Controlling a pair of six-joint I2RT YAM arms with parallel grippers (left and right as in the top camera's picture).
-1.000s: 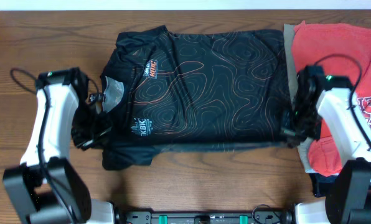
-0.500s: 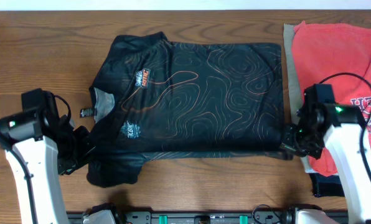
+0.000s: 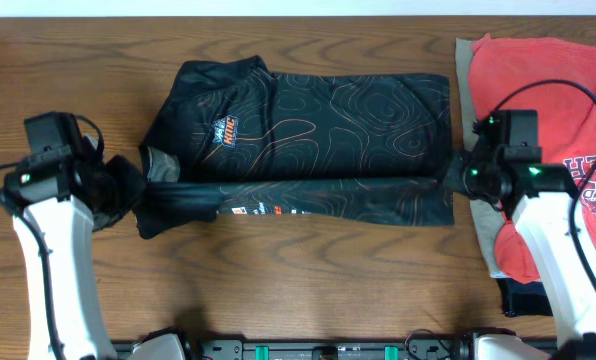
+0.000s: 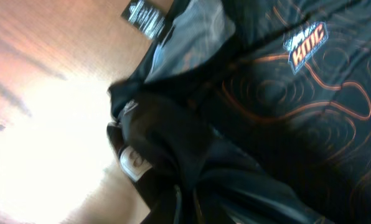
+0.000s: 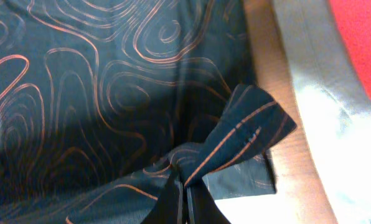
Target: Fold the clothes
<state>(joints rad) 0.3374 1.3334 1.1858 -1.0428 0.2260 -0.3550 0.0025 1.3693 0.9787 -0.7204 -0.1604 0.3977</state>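
The black jersey lies on the desk nearer its far edge. Its near hem is raised between the right gripper, pinched on the hem corner, and the left gripper, seemingly clamped on the sleeve, though blur hides its fingers. If either thin pinch slips, or one arm leads, the fold would likely land crooked.

Blurred, bunched cloth of the black jersey covered the left gripper's fingers in its wrist view. The right gripper was mostly cut off by the bottom edge. Overhead, the jersey's lettering was too small to read; the right arm and the frame edge hid part of the red T-shirt.
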